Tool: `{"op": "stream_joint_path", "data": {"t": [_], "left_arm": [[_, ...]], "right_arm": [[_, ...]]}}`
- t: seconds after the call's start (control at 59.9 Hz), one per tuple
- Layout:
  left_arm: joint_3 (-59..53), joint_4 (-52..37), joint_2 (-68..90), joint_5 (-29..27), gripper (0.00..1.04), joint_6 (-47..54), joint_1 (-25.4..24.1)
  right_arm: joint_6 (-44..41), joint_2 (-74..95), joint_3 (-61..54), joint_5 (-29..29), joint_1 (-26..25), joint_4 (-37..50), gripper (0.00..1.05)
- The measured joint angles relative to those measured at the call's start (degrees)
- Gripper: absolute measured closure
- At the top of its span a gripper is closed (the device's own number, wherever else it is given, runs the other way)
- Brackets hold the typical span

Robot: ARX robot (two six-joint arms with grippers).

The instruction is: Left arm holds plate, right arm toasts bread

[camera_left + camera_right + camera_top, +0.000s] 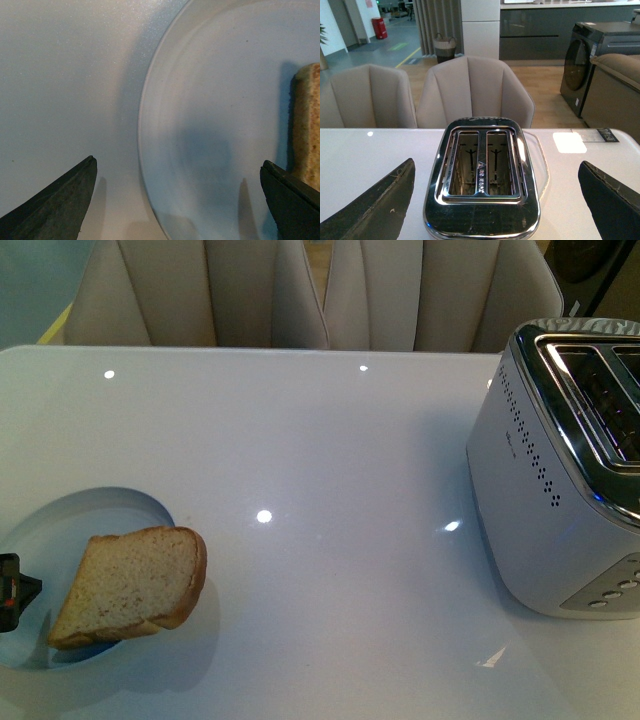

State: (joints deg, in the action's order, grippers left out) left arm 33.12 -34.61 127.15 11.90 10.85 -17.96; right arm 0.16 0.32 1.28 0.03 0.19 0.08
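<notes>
The pale blue plate (90, 515) lies at the table's near left, with the slice of brown bread (132, 585) on it, overhanging its right rim. At the left edge of the front view a bit of my left gripper (14, 592) shows beside the plate. In the left wrist view that gripper (177, 167) is open, its black fingers (60, 200) straddling the plate's rim (145, 125), with the bread's crust (307, 125) by the far finger. My right gripper (496, 165) hangs open above the silver toaster (482, 170), whose two slots are empty.
The toaster (560, 480) stands at the right side of the glossy white table (330, 490). Beige chairs (250, 290) line the far edge. A dark washing machine (590, 55) stands beyond them.
</notes>
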Motion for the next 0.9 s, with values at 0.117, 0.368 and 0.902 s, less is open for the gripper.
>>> {"op": "stream_joint_path", "data": {"t": [0.117,0.368,0.902], "left_arm": [[1.0,-0.2,2.3,-0.6,0.07,-0.2,0.0],[1.7,-0.1,3.9,-0.4,0.07,-1.0,0.2],[3.5,4.6,4.3,4.5,0.93,-7.5,-0.3]], "right_arm": [[0.0,0.0,0.0,0.0,0.0,0.0,0.09],[0.0,0.0,0.0,0.0,0.0,0.0,0.09],[0.0,0.0,0.0,0.0,0.0,0.0,0.09]]}}
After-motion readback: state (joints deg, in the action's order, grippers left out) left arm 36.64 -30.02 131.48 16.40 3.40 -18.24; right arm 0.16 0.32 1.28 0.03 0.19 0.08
